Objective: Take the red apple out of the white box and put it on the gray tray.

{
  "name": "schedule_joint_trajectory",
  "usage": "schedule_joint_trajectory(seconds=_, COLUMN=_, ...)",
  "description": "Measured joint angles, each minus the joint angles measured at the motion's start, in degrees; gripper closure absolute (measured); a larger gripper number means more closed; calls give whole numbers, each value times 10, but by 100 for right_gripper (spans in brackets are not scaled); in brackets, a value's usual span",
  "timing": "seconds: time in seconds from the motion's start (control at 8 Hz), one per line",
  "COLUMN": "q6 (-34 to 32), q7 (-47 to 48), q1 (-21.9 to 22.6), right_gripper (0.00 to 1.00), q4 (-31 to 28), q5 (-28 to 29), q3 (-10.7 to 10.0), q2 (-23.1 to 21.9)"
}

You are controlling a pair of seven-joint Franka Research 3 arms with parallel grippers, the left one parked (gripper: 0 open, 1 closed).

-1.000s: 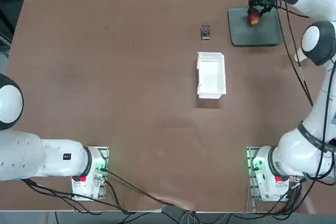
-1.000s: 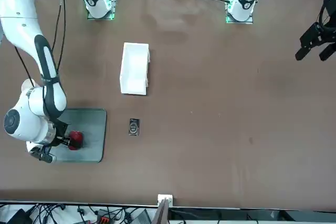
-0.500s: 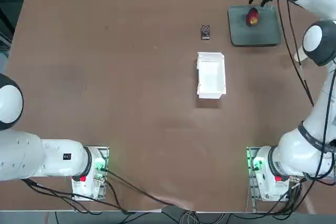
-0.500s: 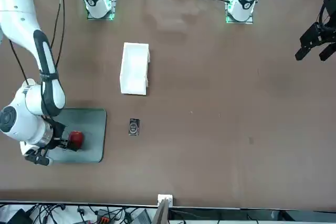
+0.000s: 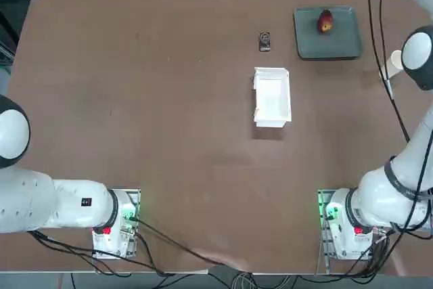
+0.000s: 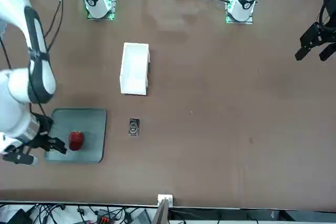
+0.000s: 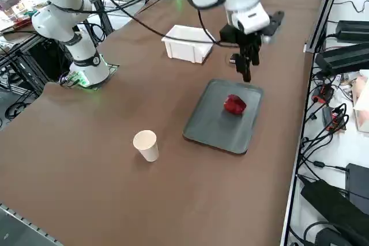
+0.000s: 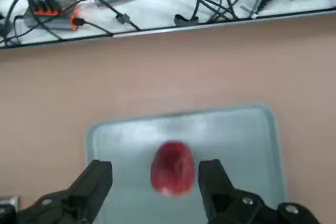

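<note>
The small round red apple with a yellowish patch (image 5: 325, 21) is on the flat gray tray with round corners (image 5: 345, 45), at the upper right of the top view. The white plastic open-top box (image 5: 272, 97) sits near the middle of that frame — the apple is not in it.

The black right gripper (image 8: 156, 174) has its two fingers wide apart, with nothing held. It is at the lower left of the front view, clear of the apple. The job looks done, so the arm may just need to move away.

The apple looks light and firm, but its smooth skin could be slippery and might bruise. If it has to be picked up again, a soft squeeze on both sides, around its fat middle, seems best — a poke near the top could make it roll.
</note>
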Motion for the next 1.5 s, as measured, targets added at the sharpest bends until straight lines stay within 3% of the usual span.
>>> schedule_joint_trajectory(seconds=0.25, q6=-113, q7=0, q1=15, right_gripper=0, q4=1, q5=0, q3=-6, q2=-72)
schedule_joint_trajectory(seconds=0.38, q6=-167, q7=1, q1=36, right_gripper=0, q4=0, q5=13, q3=-33, q2=-104)
schedule_joint_trajectory(seconds=0.62, q6=-223, q7=-3, q1=86, right_gripper=0, q4=-2, q5=72, q3=-126, q2=-152)
schedule_joint_trajectory(seconds=0.75, q6=-251, q7=-15, q1=93, right_gripper=0, q4=-6, q5=86, q3=-154, q2=-171)
schedule_joint_trajectory(seconds=0.88, q6=-276, q7=-26, q1=93, right_gripper=0, q4=-16, q5=89, q3=-165, q2=-193)
schedule_joint_trajectory(seconds=1.25, q6=-296, q7=-29, q1=94, right_gripper=0, q4=-79, q5=90, q3=-168, q2=-282)
schedule_joint_trajectory(seconds=1.5, q6=-296, q7=-44, q1=94, right_gripper=0, q4=-98, q5=89, q3=-168, q2=-307)
